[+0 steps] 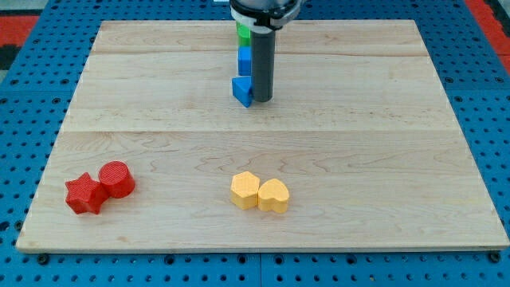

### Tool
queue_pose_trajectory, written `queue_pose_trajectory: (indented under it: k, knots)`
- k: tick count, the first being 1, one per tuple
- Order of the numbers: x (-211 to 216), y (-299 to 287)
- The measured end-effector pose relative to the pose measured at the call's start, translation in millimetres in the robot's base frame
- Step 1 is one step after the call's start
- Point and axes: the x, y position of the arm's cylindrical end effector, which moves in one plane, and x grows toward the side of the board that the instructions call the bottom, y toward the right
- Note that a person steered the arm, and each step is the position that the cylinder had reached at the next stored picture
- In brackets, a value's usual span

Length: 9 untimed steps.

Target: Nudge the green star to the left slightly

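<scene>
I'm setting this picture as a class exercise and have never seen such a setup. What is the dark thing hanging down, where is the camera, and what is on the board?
One camera looks down across a wooden board. The dark post is a robot arm's rod; it holds nothing and only pushes. Its tip rests at the view's top, just right of a blue block. Above that sit another blue block and a green block, both partly hidden, shapes unclear. At the view's bottom left a red star touches a red cylinder. Bottom centre, a yellow hexagon touches a yellow heart.
</scene>
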Motion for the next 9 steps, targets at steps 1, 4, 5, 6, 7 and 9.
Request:
queue_pose_trajectory:
  k: [1,4,5,6,7,9]
  knots:
    - [-23,-1]
    - [-33,9]
    - [-74,63]
    - [-142,63]
    - [-157,-2]
    - [-151,-8]
